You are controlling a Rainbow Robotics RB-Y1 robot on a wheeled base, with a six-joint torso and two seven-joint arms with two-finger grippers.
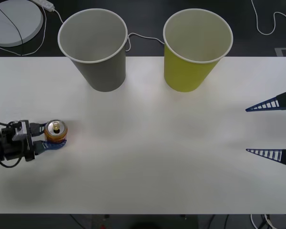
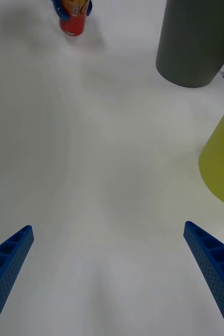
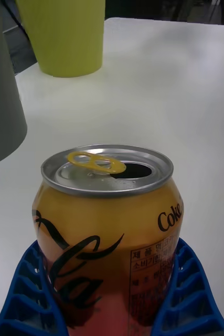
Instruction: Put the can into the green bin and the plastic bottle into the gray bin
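Presently the can stands upright near the surface's left edge, clasped between the left gripper's fingers. Green bin lies at the far edge, to the right of the gray bin. Right gripper waits spread wide at the right edge.

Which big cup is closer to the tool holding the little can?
The gray bin. It stands on the same side of the table as the left tool gripping the can; the green bin stands farther along.
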